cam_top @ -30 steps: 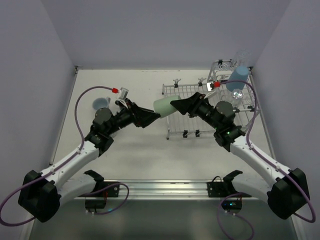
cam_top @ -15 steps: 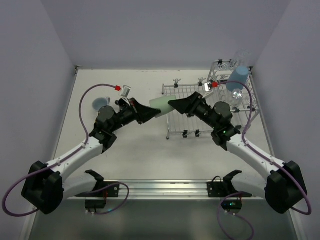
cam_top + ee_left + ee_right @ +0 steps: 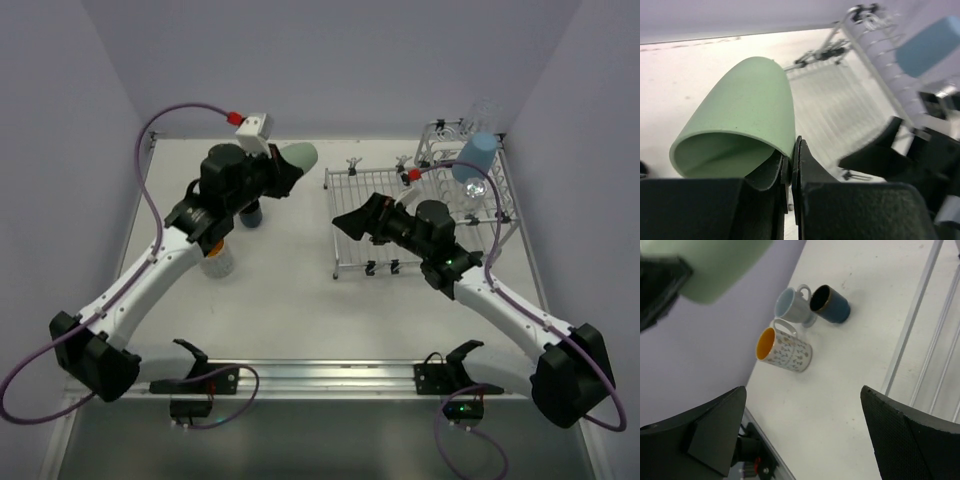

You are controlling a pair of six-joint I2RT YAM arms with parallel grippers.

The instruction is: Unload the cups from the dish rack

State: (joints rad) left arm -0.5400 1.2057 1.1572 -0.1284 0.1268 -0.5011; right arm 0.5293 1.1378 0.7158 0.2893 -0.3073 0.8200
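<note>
the left fingers (image 3: pixel 807 170) are clenched on the rim wall of the pale green plastic tumbler (image 3: pixel 742 112), held above the bench (image 3: pixel 290 290) with its closed end pointing to 2 o'clock. the right fingers (image 3: pixel 702 425), spread and empty over the silver wire dish rack (image 3: pixel 345 182), are nearer the light blue tumbler (image 3: pixel 474 155).

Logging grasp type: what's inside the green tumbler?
One finger of the left hand sits inside the green tumbler, pinching its wall against the outer finger. The visible interior is otherwise empty; its bottom is hidden by the hand.
</note>
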